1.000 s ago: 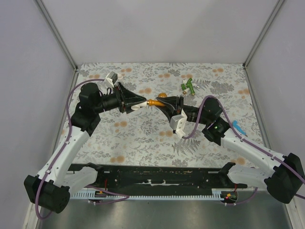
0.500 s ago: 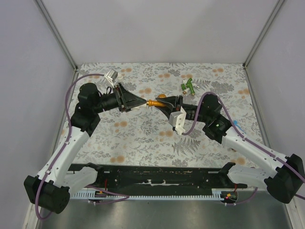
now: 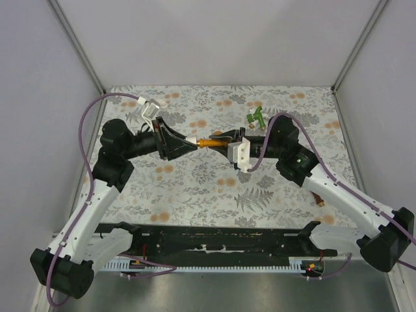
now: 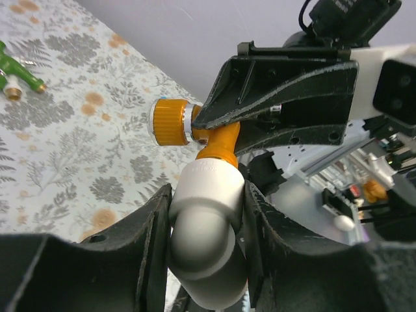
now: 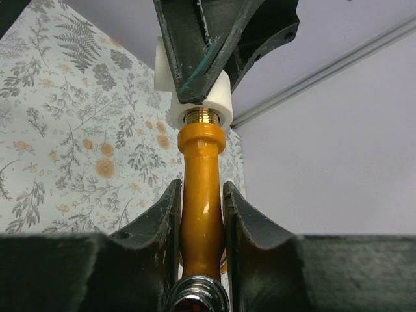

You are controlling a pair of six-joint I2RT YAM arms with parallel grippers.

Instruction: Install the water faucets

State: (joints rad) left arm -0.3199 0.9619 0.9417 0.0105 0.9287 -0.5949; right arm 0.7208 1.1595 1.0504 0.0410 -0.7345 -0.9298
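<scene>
- The orange faucet (image 5: 201,195) is held in mid-air between the arms, clamped by the right gripper (image 3: 227,138).
- The white fitting (image 4: 207,237) is pinched by the left gripper (image 3: 190,145).
- The faucet's long axis is pointed straight into the fitting; its threads (image 5: 203,117) appear only partly seated.

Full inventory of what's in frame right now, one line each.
orange faucet: 1, orange, held in the air over mid-table, its brass thread at the fitting's mouth.
white fitting: 1, white, at the faucet's threaded end.
green faucet: 1, green, lying on the table, toward the back, just right of centre.
reddish piece: 1, dark red, on the table beside the right arm; too small to identify.
table: 1, grey and orange floral cover, plain walls on three sides.
left end effector: 1, black, shut on the white fitting.
right end effector: 1, black, shut on the orange faucet.
</scene>
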